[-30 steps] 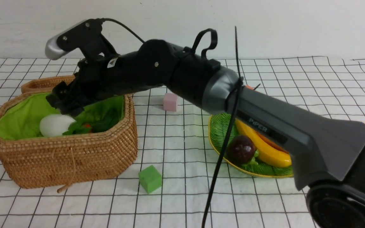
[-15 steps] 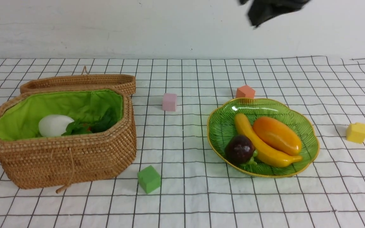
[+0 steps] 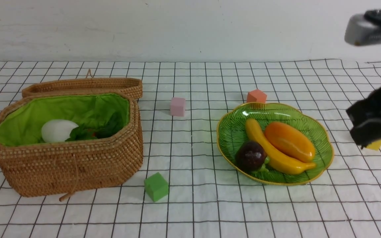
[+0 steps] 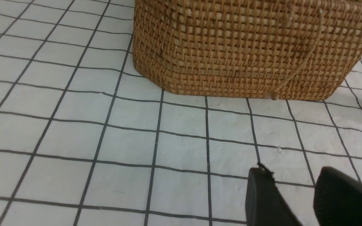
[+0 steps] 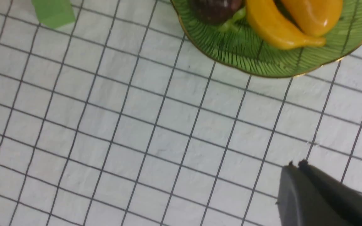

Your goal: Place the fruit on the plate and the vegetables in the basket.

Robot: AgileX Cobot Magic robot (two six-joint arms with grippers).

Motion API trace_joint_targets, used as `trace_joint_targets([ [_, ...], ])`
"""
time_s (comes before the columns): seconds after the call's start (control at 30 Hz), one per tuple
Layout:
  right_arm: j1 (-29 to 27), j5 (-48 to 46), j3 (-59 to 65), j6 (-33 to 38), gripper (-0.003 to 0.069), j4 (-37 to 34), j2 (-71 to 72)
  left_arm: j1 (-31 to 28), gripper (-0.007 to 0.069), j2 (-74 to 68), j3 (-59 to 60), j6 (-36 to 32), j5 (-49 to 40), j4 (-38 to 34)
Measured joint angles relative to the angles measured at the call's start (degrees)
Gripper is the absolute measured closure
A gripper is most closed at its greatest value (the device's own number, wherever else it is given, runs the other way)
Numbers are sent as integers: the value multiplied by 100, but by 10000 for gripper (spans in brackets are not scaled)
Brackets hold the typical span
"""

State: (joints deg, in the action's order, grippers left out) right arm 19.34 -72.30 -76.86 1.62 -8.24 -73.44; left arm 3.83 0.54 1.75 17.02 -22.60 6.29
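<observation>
The woven basket [image 3: 78, 165] stands at the left with its lid back. In it lie the white radish [image 3: 58, 130] and dark green leaves [image 3: 91, 132] with a speck of the orange carrot. The green plate [image 3: 230, 115] holds the banana [image 3: 270, 148], the mango [image 3: 289, 140] and the mangosteen [image 3: 250, 156]. My right arm [image 3: 374, 120] is a dark blur at the far right edge. Its gripper [image 5: 296, 164] is shut and empty above the cloth, near the plate [image 5: 262, 62]. My left gripper [image 4: 294, 172] hangs open and empty in front of the basket [image 4: 247, 47].
Foam cubes lie about on the checked cloth: green [image 3: 156, 186] in front between basket and plate, pink [image 3: 177, 106] and orange [image 3: 256, 96] behind, yellow [image 3: 375, 144] half hidden by my right arm. The basket's lid [image 3: 84, 85] lies behind it.
My right arm has pulled away from over the basket, swung up and gone to the far right. Its jaws have shut. The left gripper has not moved.
</observation>
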Motion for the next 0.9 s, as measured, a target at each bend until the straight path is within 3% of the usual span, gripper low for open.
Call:
trace_joint_targets([
  [0.37,-12,47,197,0,662,-8,61,0,386,0,0,0,0,0],
  [0.47,-181,105,256,272,661,188,423,0,386,0,0,0,0,0],
  [0.6,-743,814,657,485,659,384,1360,0,386,0,0,0,0,0],
  [0.7,-1385,1902,1486,449,659,415,2572,0,386,0,0,0,0,0],
  [0.83,-2238,3445,3495,368,656,415,4657,0,386,0,0,0,0,0],
  [0.9,-2369,3692,3948,347,655,415,5083,0,386,0,0,0,0,0],
])
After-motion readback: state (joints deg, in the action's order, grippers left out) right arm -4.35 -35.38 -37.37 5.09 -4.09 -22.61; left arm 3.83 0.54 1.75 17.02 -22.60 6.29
